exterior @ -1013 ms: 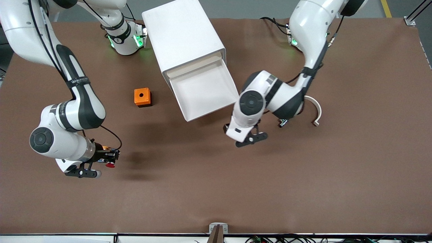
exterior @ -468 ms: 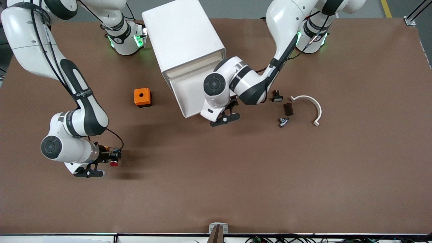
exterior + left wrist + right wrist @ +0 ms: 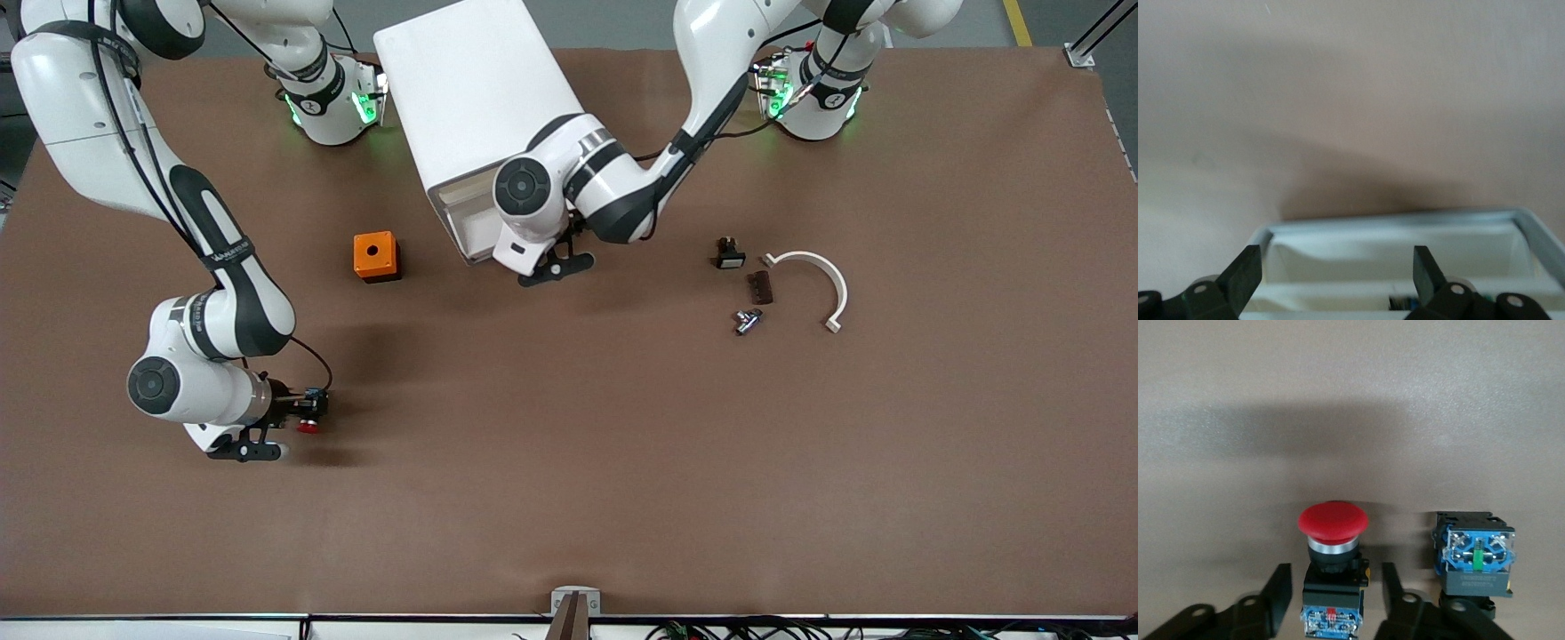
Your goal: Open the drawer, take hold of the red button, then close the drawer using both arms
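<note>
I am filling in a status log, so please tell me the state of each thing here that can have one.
drawer: partly open, a short part out of the cabinet.
button: let go on the table, red cap pointing away from the fingers.
right gripper: half open around the button, over the right arm's end of the table.
left gripper: open, at the drawer's front.
orange box: resting on the table, not held.

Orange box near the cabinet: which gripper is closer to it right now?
Left. The left gripper is at the drawer front, beside the orange box. The right gripper, letting go of the red button, is over bare table nearer the front camera, a little farther from the box.
</note>
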You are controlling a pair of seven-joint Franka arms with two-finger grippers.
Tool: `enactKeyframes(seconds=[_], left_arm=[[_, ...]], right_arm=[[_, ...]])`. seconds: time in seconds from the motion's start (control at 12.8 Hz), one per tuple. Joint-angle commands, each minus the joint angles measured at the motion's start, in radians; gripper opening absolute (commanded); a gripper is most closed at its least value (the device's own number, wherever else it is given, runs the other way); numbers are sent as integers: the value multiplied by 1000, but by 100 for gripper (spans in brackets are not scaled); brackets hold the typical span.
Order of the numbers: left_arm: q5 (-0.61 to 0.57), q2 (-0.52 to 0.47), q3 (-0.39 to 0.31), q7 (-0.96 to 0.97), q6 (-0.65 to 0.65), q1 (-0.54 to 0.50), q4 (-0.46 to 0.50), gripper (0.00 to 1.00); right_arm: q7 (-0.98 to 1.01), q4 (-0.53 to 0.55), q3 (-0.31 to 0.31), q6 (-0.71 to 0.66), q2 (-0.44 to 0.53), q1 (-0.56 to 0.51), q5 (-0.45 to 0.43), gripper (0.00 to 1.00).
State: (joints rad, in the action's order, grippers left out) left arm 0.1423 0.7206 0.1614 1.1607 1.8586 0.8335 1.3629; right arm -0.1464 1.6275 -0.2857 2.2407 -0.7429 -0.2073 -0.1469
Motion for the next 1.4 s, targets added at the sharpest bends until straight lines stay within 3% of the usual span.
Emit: enactKeyframes(seconds=[0.0, 0.39, 0.62, 0.78, 1.01, 1.09, 1.32], left_arm=[[40, -3, -2, 20, -13, 44, -2, 100], [46, -21, -13, 42, -15, 39, 16, 100], [5, -101, -19, 30, -36, -121, 10, 100], [-117, -168, -19, 27, -36, -232, 7, 100], [-262, -254, -19, -15, -62, -377, 8, 100], [-279, -279, -17, -69, -74, -434, 7, 100], [-274, -389, -16, -296, -94, -565, 8, 100]], right_arm=[[2, -17, 2, -7, 20, 5, -20, 100], [5, -57, 25, -105, 172, 12, -10, 100], [33, -132, 65, -338, 276, 36, 44, 100], [48, -136, 144, -423, 379, 67, 137, 100], [59, -135, 386, -542, 502, 244, 249, 100], [88, -133, 426, -565, 552, 281, 262, 100], [45, -103, 424, -627, 675, 295, 260, 100]])
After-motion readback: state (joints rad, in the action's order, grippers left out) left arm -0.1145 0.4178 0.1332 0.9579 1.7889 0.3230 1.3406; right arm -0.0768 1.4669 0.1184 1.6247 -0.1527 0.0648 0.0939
